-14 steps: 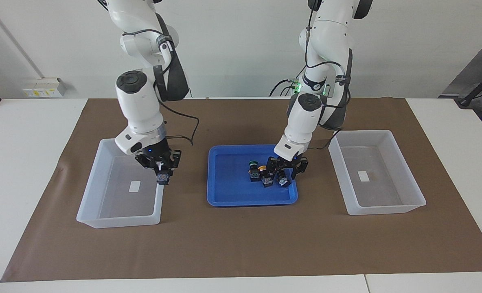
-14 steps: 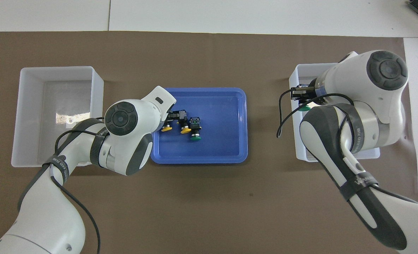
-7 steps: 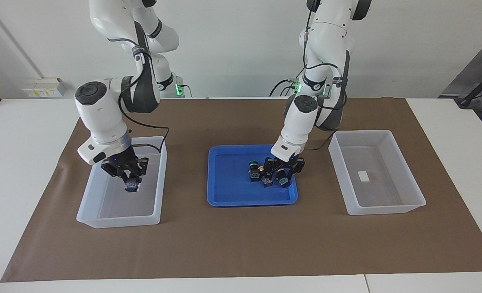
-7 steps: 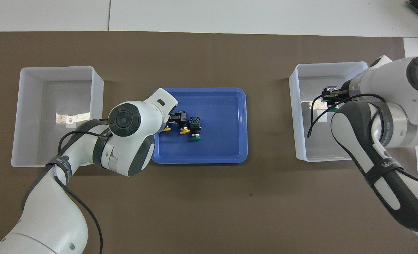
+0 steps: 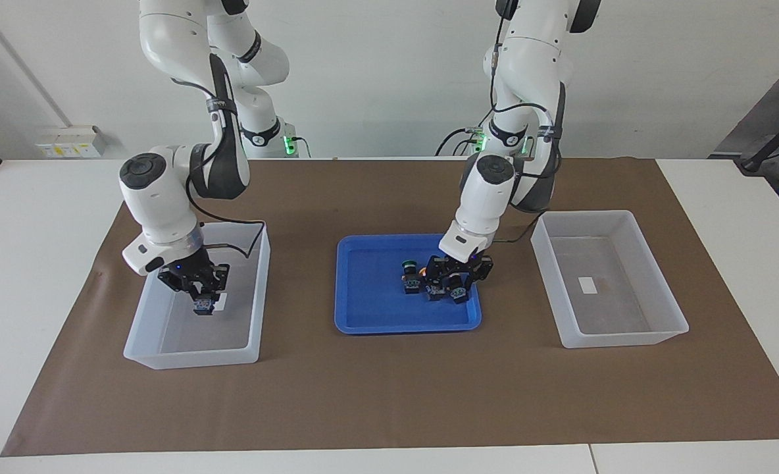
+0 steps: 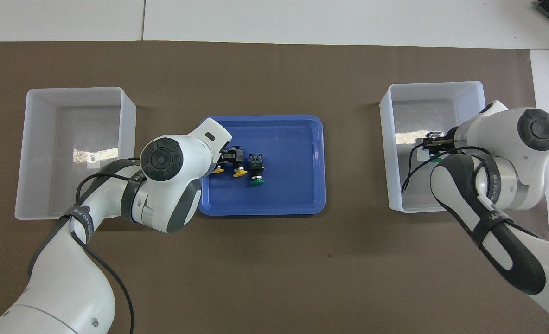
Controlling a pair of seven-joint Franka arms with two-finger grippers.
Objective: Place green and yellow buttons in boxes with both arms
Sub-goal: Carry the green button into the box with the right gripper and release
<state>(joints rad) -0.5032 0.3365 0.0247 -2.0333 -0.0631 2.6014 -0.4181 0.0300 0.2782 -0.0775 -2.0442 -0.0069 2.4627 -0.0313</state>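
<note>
Right gripper [image 5: 200, 297] is down inside the box at the right arm's end [image 5: 192, 359], clamped on a green button [image 5: 203, 307]. The btn hangs low over the base, right by that box's white label [image 5: 219, 302]. Its green cap shows on the robots' side in the overhead view, so its long axis runs near-to-far.

On to the blue tray [image 5: 363, 326], mid-mat between the two boxes. It holds three btns in a tight row. The loose green button [image 6: 256, 169] lies on its side with the cap toward the robots and the black body away from them. Two yellow buttons [image 6: 239, 173] lie just beside it toward the left arm's end, caps the same way. Left gripper [image 5: 454, 284] is down on those yellows; can't tell if it has a grip.

The box at the left arm's end [image 5: 626, 339] shows one small white label [image 5: 587, 284] on its base. Any writing on it can't be read.
</note>
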